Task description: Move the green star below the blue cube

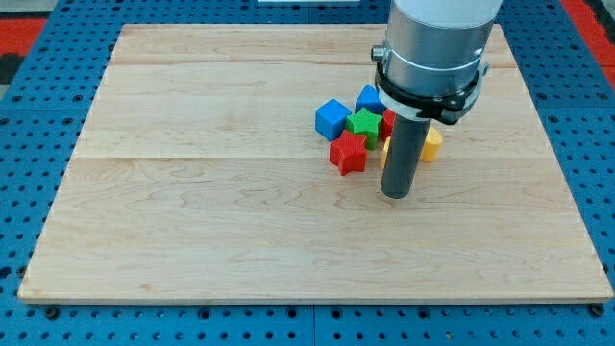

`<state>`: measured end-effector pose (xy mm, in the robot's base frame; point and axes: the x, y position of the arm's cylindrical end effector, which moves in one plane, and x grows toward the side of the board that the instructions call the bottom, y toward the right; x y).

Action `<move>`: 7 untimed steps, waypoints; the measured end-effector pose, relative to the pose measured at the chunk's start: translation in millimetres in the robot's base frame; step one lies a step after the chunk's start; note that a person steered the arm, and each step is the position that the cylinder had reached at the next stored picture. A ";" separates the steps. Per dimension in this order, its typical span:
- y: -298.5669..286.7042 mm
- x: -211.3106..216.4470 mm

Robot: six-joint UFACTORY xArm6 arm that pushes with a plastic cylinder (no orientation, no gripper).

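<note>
Rod only, no fingers to open or close — my tip (396, 195) sits below-right of the green star (364, 122), which is wedged beside the blue cube (332, 118) — nothing achieved yet

Rod upright, my tip (396, 195) on board

Star (364, 122) sits right of cube (332, 118).
</note>
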<state>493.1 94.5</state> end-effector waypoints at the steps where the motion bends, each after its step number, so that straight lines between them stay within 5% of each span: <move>1: -14.1 71.1; 2: -11.9 112.3; 3: 79.8 103.8; 4: 132.4 70.4; 7: 117.6 -37.9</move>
<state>455.2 212.1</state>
